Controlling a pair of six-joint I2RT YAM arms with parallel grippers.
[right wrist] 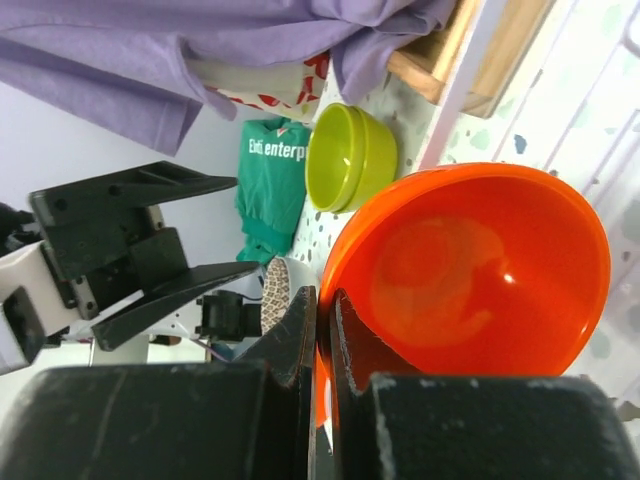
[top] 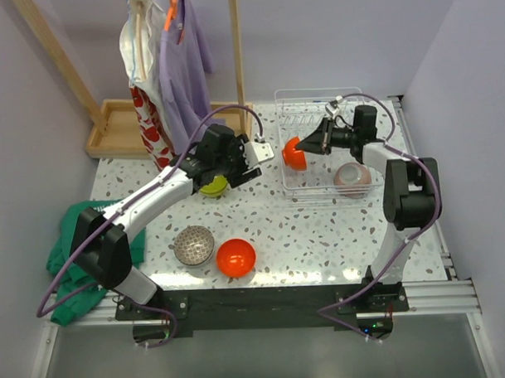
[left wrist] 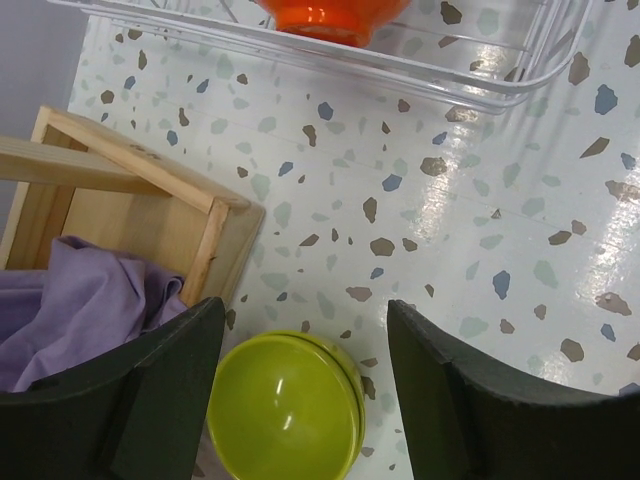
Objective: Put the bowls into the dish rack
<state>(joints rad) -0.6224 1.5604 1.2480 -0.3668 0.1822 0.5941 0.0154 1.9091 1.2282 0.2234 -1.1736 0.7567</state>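
Right gripper (right wrist: pixel 322 300) tight on the racked orange-red bowl (right wrist: pixel 480 270); left gripper (left wrist: pixel 305 310) agape, lime green bowl (left wrist: pixel 285 410) beneath its fingers.

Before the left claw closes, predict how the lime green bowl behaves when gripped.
The lime green bowl looks glossy, so probably slippery. Its rounded wall might slide out of the open left claw. It seems rigid, unlikely to flex.

Purple garment (top: pixel 186 75) on wooden stand (top: pixel 118 129), green cloth (top: pixel 68 241) at table (top: pixel 320 236) edge

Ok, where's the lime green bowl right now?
Top view: the lime green bowl sits on the table left of centre, beneath the open left gripper, near the wooden tray.
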